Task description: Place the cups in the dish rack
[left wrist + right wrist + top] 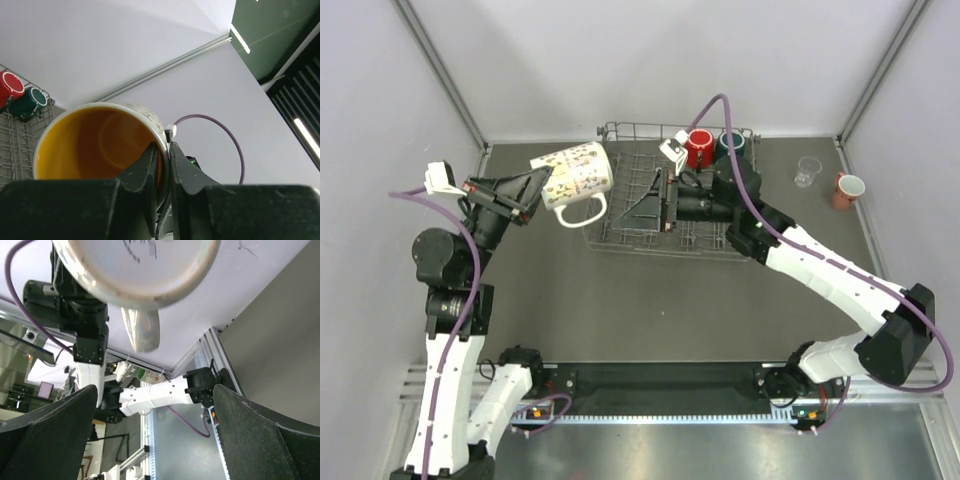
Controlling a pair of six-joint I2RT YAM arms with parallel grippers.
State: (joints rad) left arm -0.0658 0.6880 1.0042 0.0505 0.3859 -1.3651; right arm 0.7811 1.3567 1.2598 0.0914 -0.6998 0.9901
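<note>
Left wrist: left hand (163, 149) pinches white speckled mug (95, 145) rim, base hidden; right hand (155, 392) wide.

Speckled mug (575, 172) aloft, tilted, left of rack (620, 225); red mug (699, 148), green mug (731, 146) racked; glass (807, 172), pink mug (847, 189) on the table to its right.

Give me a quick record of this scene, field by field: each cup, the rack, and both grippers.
left gripper: shut on the rim of the white speckled mug, held tipped in the air at the dish rack's left edge
right gripper: open, empty, over the rack, facing that mug's base
in rack: red mug, dark green mug, far right corner
on table: clear glass, salmon-pink mug, right of the rack
cups loaded: two of five
</note>
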